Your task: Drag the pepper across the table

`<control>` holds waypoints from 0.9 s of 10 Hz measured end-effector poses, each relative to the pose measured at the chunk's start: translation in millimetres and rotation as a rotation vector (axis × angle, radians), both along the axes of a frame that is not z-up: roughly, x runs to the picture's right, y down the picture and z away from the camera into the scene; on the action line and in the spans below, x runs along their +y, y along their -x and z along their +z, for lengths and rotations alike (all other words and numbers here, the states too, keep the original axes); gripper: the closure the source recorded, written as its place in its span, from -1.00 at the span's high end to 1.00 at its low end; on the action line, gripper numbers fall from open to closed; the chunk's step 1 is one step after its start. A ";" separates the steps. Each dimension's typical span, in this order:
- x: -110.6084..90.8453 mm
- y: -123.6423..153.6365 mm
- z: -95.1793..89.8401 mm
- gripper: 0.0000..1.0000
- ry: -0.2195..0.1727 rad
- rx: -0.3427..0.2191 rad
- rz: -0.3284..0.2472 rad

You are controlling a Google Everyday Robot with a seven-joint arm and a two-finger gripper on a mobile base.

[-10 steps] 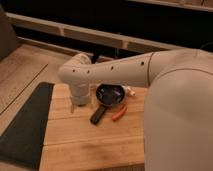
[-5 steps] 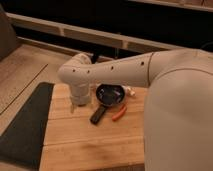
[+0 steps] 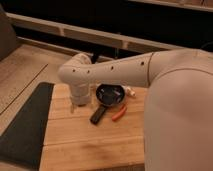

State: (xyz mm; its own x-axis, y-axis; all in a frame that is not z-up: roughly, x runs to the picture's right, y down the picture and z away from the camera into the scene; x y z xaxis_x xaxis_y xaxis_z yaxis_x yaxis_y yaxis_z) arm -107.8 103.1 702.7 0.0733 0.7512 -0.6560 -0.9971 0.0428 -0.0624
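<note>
The pepper [image 3: 119,112] is a small orange-red piece lying on the light wooden slatted table [image 3: 90,145], just right of the black pan's handle. My white arm reaches in from the right and bends down at the table's far left. The gripper [image 3: 79,102] hangs there below the wrist, well above the table top, to the left of the pan and well left of the pepper. It holds nothing that I can see.
A black pan [image 3: 111,93] sits behind the pepper with its handle [image 3: 98,115] pointing toward the front. A white tube [image 3: 131,91] lies right of the pan. A dark grey mat [image 3: 25,125] borders the table's left side. My arm's bulk covers the table's right part.
</note>
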 end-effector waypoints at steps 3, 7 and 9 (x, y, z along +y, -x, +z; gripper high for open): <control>0.0 0.0 0.0 0.30 0.000 0.000 0.000; -0.6 0.1 -0.3 0.30 -0.002 0.000 -0.001; -11.4 4.3 1.2 0.30 -0.050 -0.007 0.003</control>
State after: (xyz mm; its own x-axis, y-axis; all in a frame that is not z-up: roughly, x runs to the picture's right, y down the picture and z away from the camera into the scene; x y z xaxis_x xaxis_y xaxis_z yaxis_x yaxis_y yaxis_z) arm -112.2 91.7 703.9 0.0750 0.7831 -0.6174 -0.9968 0.0426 -0.0671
